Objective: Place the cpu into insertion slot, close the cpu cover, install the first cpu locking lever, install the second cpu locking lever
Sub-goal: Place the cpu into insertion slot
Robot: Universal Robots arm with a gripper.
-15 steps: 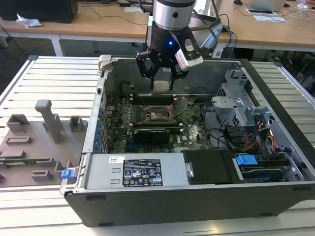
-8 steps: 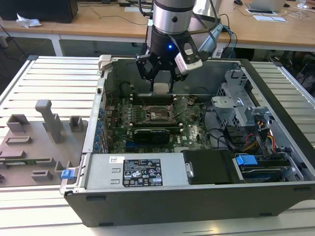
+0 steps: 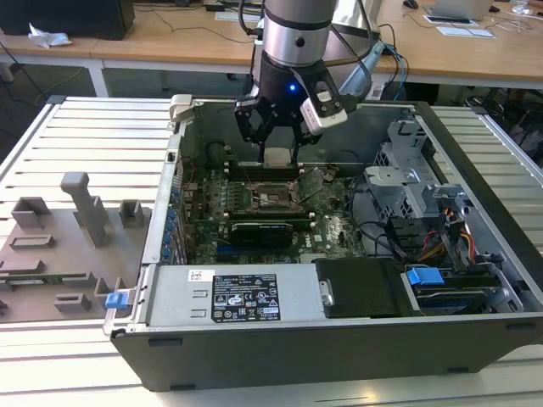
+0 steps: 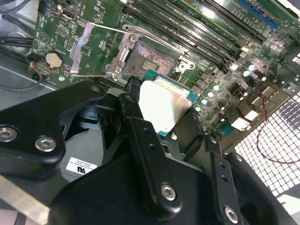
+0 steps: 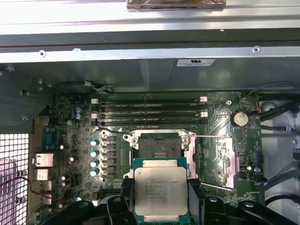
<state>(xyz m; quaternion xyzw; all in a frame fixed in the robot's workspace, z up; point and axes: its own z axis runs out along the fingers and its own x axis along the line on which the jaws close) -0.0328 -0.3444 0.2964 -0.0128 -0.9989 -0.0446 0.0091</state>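
One cpu [image 5: 161,191] — clamped in hand [image 5: 161,199].

Arm [image 3: 293,30]: silver-grey cylinder, dark band below. Wrist [image 3: 284,85] black, small blue light [image 3: 293,87] lit. White camera block [image 3: 323,105] bolted to side. Blue cable [image 3: 388,52] trails off behind. Gripper [image 3: 277,151] matte black, linked bars, rounded joints; in second wrist view silver screws [image 4: 45,144] in its plates, white label [image 4: 80,166] on case wall behind, narrow black fingers [image 4: 133,92]
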